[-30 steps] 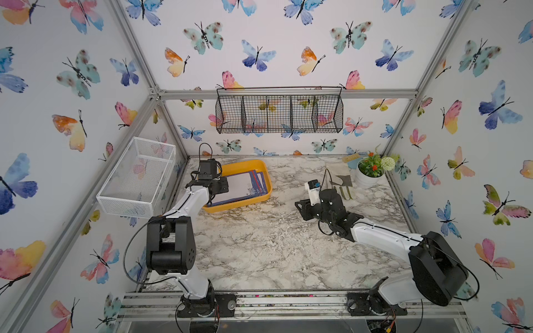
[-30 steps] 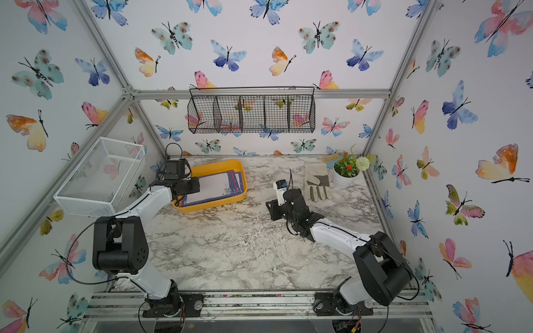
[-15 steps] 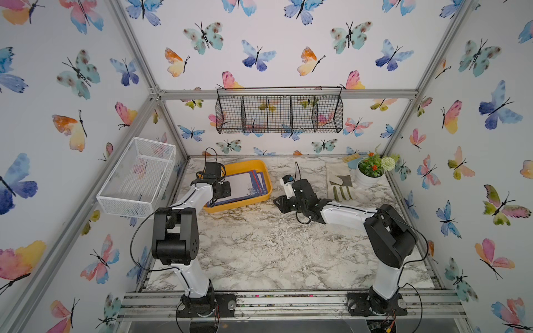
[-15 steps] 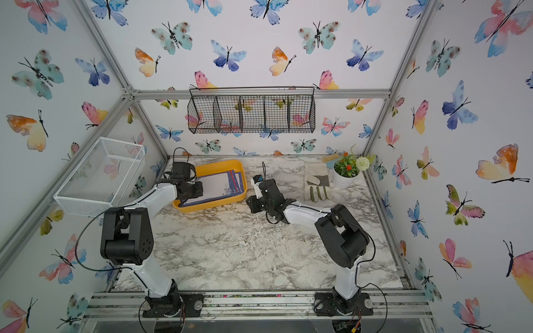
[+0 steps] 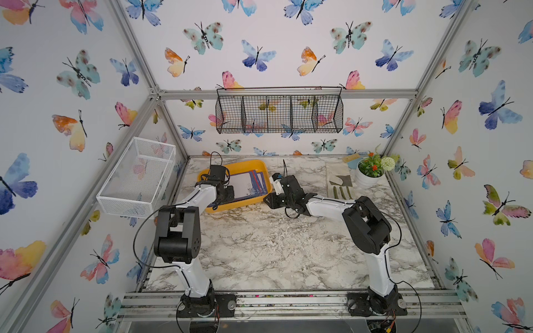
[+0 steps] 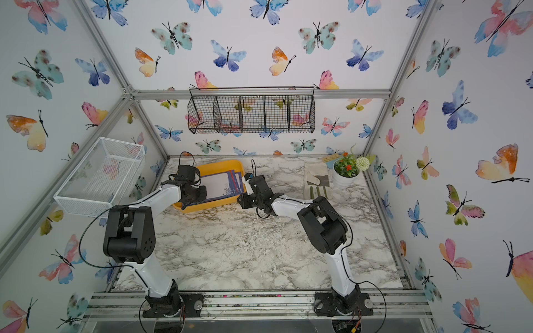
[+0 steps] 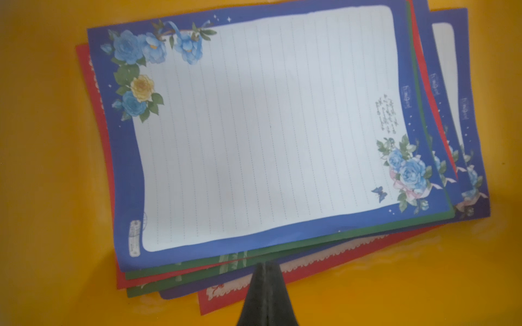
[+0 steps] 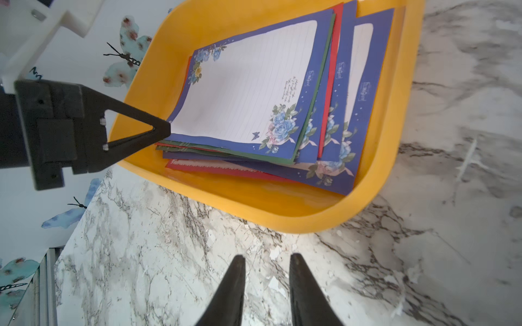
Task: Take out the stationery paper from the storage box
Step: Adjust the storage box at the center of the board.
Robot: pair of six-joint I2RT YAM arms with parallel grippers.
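Beside the storage box [image 8: 282, 214], wrist views alone reveal right gripper [image 8: 267, 255] spread, left gripper [image 7: 264, 266] closed against stationery paper [image 7: 268, 127].

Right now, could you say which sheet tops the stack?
The blue-bordered sheet whose whole lined centre shows; the other sheets, green, red and blue, peek out beneath.

Left gripper [image 8: 165, 131] crowds the storage box [image 8: 282, 218]; table [image 8: 169, 268] alongside free.

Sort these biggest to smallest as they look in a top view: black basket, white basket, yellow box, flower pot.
1. black basket and white basket: look about equal; the white one may hang nearer the camera, so unranked.
2. yellow box.
3. flower pot.
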